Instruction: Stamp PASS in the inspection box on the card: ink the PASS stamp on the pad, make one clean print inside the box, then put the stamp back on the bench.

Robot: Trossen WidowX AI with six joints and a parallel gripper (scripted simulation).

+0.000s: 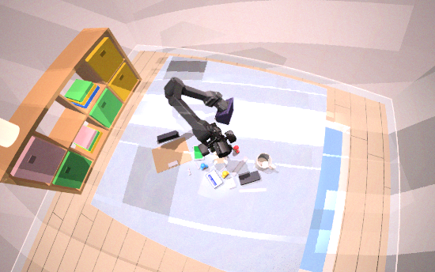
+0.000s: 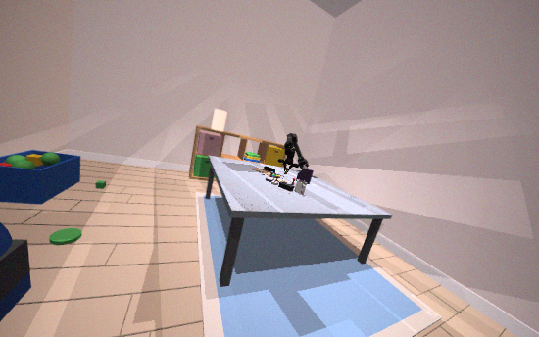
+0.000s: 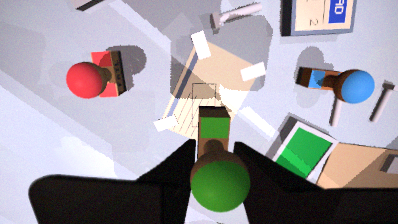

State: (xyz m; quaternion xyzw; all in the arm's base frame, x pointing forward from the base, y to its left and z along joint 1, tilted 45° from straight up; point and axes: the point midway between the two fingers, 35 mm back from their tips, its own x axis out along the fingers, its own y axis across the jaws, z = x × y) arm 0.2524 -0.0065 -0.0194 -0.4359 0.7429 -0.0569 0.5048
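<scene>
Fingers of the black gripper (image 1: 218,146) (image 2: 289,168) (image 3: 215,144) stand only a little apart, closed on the green stamp (image 3: 220,186), its round knob between them and its block reaching forward over the card (image 1: 220,161) (image 3: 220,65). Whether the stamp touches the card, I can't tell. White tape strips sit round the card, and a thin outlined box (image 3: 204,84) shows just past the stamp's block. On the side toward the table's shelf edge lies the green ink pad (image 1: 198,153) (image 3: 306,150), with the brown board (image 1: 168,156) (image 3: 355,165) beyond it, nearer that edge. Red stamp (image 1: 236,149) (image 3: 86,80) stands on the card's other side, toward the edge with the blue rug (image 1: 320,221) (image 2: 245,309); the mug (image 1: 263,161) is farther that way. Blue stamp (image 1: 203,166) (image 3: 357,86) stands on the pad's side of the card. No corner of the table (image 1: 229,221) (image 2: 309,215) has any of these close by.
</scene>
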